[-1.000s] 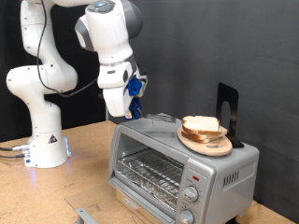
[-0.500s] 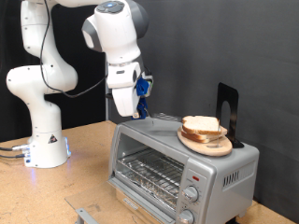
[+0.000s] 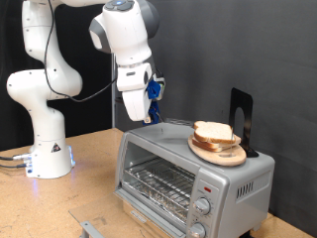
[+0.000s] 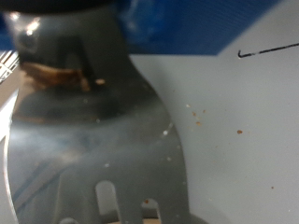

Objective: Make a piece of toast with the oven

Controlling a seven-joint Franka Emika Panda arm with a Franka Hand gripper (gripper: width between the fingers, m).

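Note:
The oven (image 3: pixel 188 169) stands at the exterior view's lower right, its wire rack (image 3: pixel 158 183) showing in the front. Slices of toast (image 3: pixel 213 133) lie on a round wooden plate (image 3: pixel 220 152) on the oven's top. My gripper (image 3: pixel 151 116), with blue fingers, hangs just above the oven top's left rear corner, to the left of the plate. It holds a metal spatula over the oven top. The wrist view shows a shiny slotted metal blade (image 4: pixel 103 140) close up over a pale surface (image 4: pixel 243 140). No toast is between the fingers.
A black upright stand (image 3: pixel 241 117) rises behind the plate. The arm's white base (image 3: pixel 48 149) stands on the wooden table (image 3: pixel 89 164) at the exterior view's left. A grey metal part (image 3: pixel 91 228) lies at the bottom edge in front of the oven.
My gripper has moved to the exterior view's right, towards the oven top and the plate. The toast, plate and oven have not moved.

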